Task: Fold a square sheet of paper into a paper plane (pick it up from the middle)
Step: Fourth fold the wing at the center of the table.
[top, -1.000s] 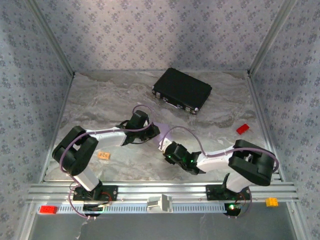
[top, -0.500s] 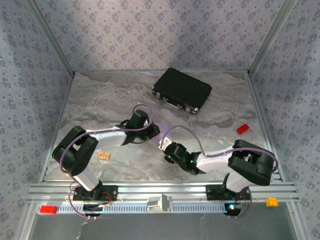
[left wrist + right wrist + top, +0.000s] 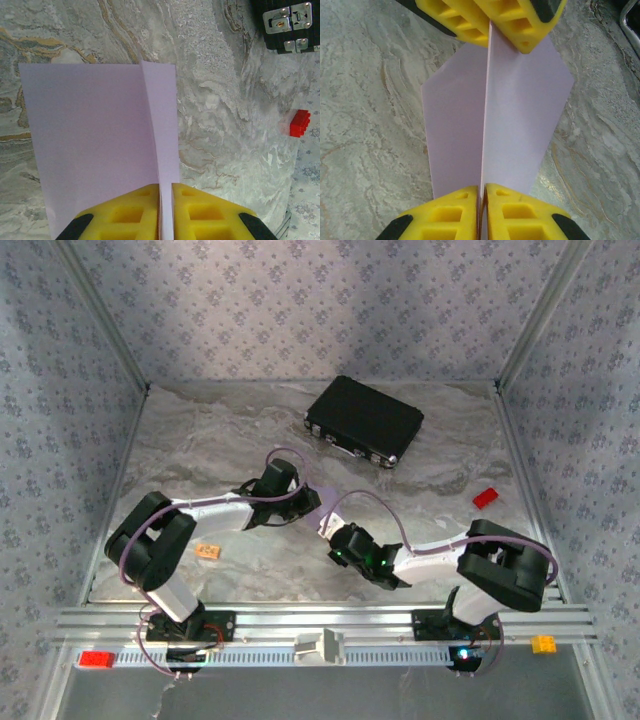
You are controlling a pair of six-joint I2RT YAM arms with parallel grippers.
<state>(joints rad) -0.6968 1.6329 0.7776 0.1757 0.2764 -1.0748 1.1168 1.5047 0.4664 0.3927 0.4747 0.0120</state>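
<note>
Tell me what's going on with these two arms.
They are partway through folding a paper plane. The square sheet of paper, pale lilac, is creased down its middle and held by that raised ridge over the marble table. The left gripper pinches the crease and the right gripper pinches it nearer the front. The two halves spread out to either side. A black case, a red block and a tan block lie apart from it.

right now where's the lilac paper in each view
top external: lilac paper, a thin pale strip just below centre
left wrist: left of centre, rising from the bottom edge
right wrist: centre, bottom to top
shared landmark: left gripper clamping it, bottom of its own view, top of right wrist view
</note>
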